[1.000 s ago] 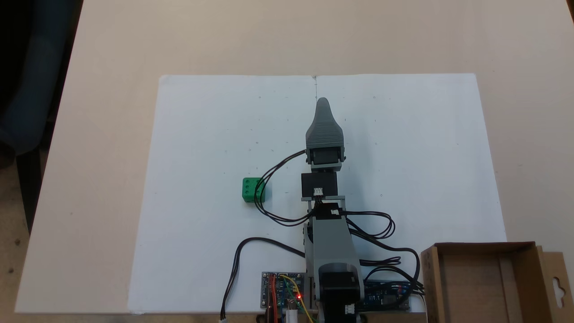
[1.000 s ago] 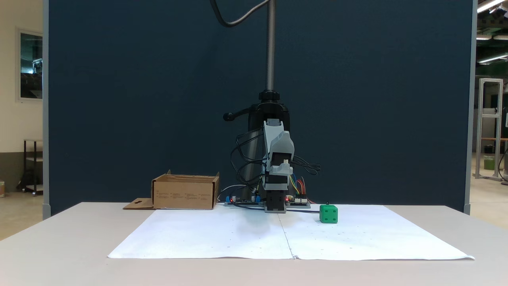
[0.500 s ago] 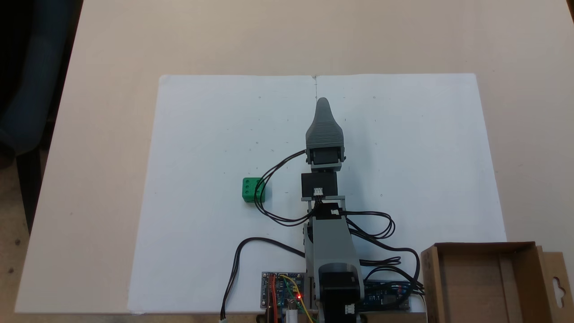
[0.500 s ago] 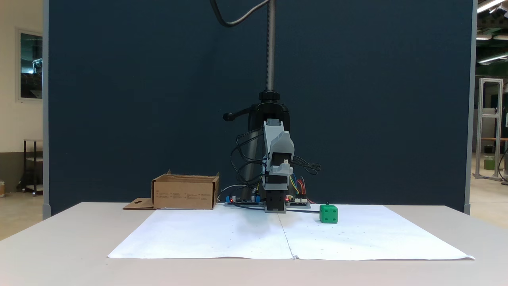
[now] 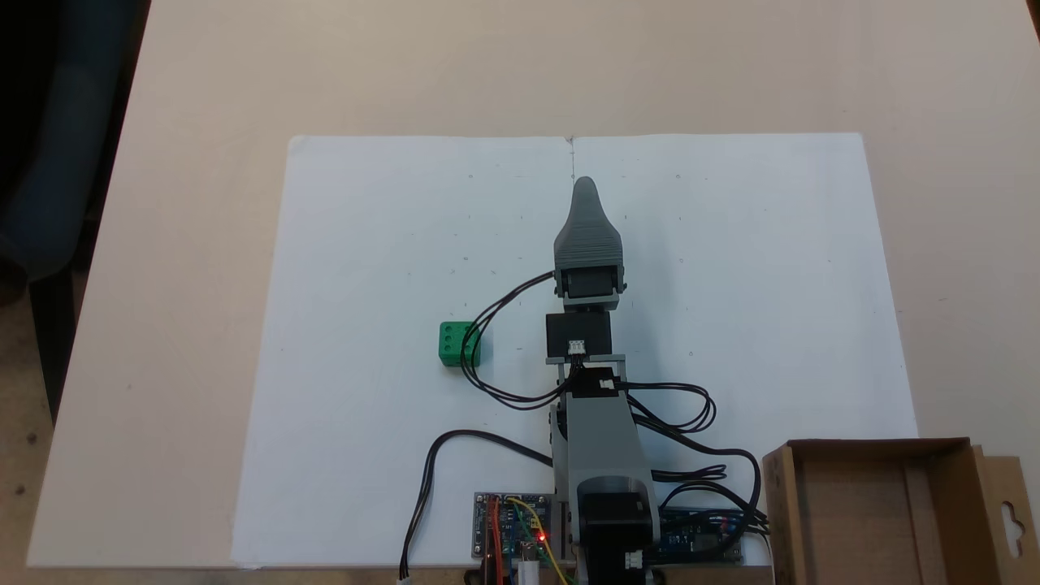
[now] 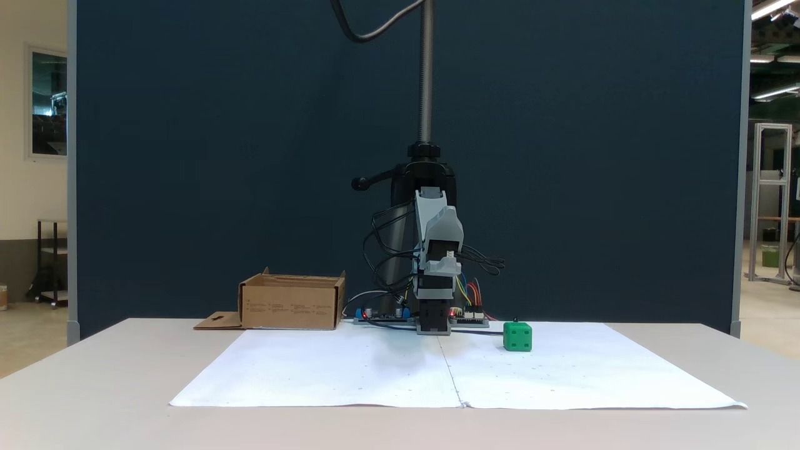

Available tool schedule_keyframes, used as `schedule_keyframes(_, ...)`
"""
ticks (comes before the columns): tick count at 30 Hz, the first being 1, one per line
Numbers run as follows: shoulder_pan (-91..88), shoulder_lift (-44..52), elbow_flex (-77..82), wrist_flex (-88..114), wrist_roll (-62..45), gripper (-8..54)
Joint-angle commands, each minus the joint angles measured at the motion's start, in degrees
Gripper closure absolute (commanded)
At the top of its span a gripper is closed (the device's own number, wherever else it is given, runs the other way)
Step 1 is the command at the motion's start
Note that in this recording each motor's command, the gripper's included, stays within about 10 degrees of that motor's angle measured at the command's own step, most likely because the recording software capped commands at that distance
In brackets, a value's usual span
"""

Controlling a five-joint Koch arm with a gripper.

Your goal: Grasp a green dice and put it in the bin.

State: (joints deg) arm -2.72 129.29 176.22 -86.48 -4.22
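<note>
Dice (image 5: 457,343) sits flat on white paper (image 5: 374,244), square to the paper edges; a cube, no long axis. End effector (image 5: 585,188) points away from base, well apart from dice; gripper partly open, empty. Bin (image 5: 877,512) on bench corner.

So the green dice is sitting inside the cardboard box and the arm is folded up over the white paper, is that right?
Not quite. The green dice is not in the cardboard box; it rests on the white paper, on the other side of the arm from the box. Both fixed views show this. The arm is indeed folded up over the paper.
</note>
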Motion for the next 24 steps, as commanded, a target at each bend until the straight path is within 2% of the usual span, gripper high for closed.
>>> schedule_keyframes(1,-0.62,6.24,3.08,-3.52,0.79,1.4)
schedule_keyframes(19,-0.70,6.24,3.08,-3.43,0.44,1.5)
schedule_keyframes(24,-0.53,6.33,-0.62,5.62,0.44,1.6)
